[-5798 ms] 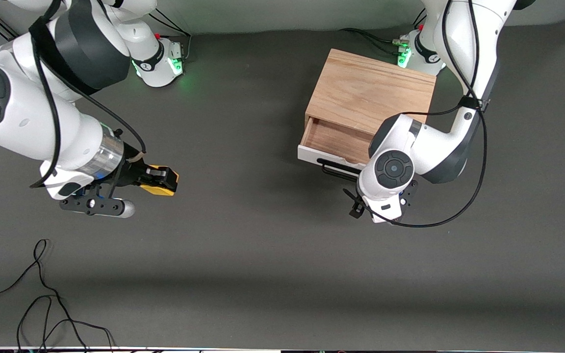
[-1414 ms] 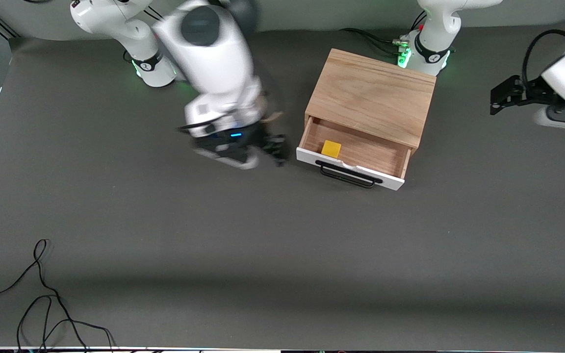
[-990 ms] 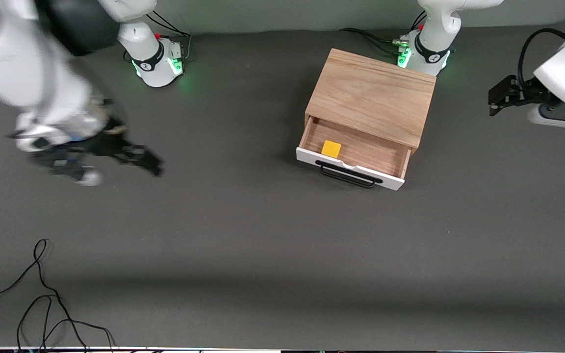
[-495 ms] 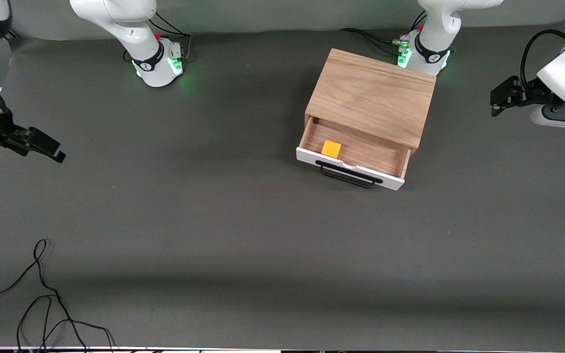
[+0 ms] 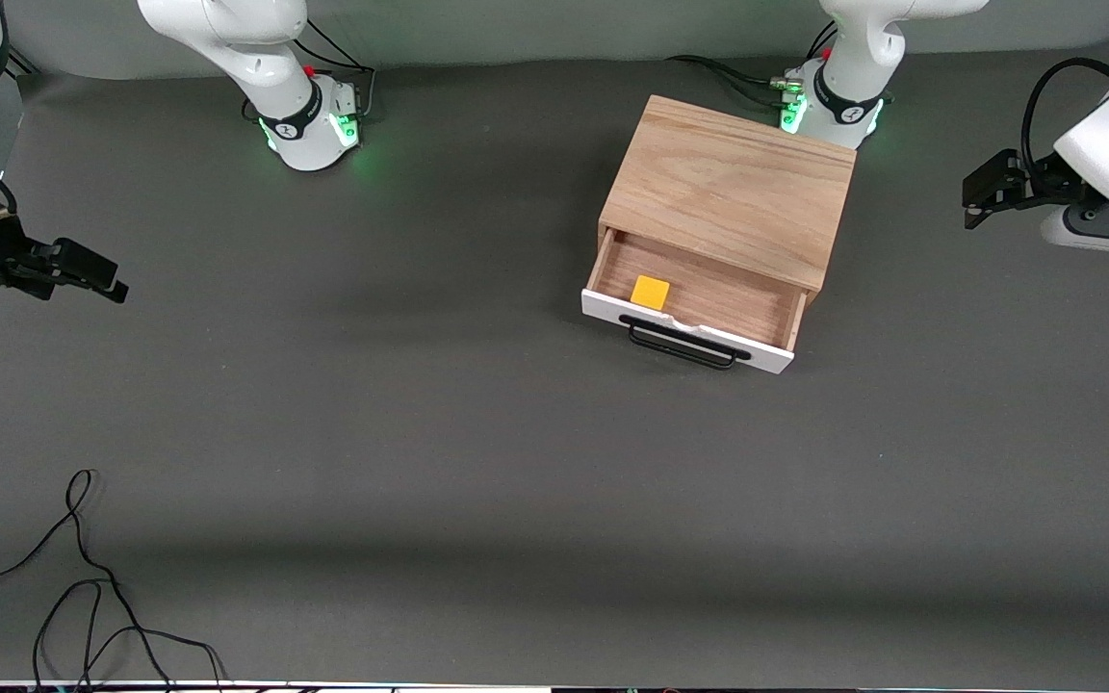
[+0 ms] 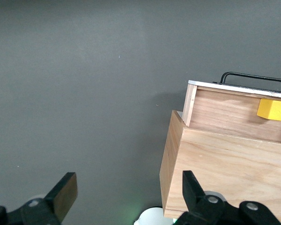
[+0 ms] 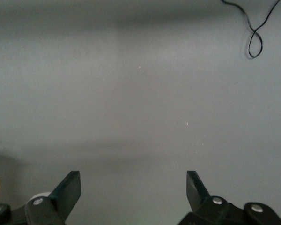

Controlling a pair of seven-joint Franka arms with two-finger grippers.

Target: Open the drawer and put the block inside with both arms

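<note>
Resting in the pulled-out drawer, the block lies on the wooden floor at the corner toward the right arm's end of the table, close against the white front panel. The drawer stands out of the cabinet far enough to show most of its interior, and its black handle is untouched. Judged from this layout, both parts of the task are done and nothing needs holding.

The left gripper hangs over bare table well apart from the cabinet, at the left arm's end; its fingers are spread wide with nothing between them. The right gripper hangs over bare table well apart from the cabinet, at the right arm's end, its fingers likewise parted and empty. Both arms appear parked clear of the drawer, presumably so that the result can be seen.

The table is covered in a plain dark grey mat. A loose black cable lies well apart from the cabinet, nearer to the front camera, toward the right arm's end. Two green-lit bases stand along the edge farther from the camera than the cabinet.
</note>
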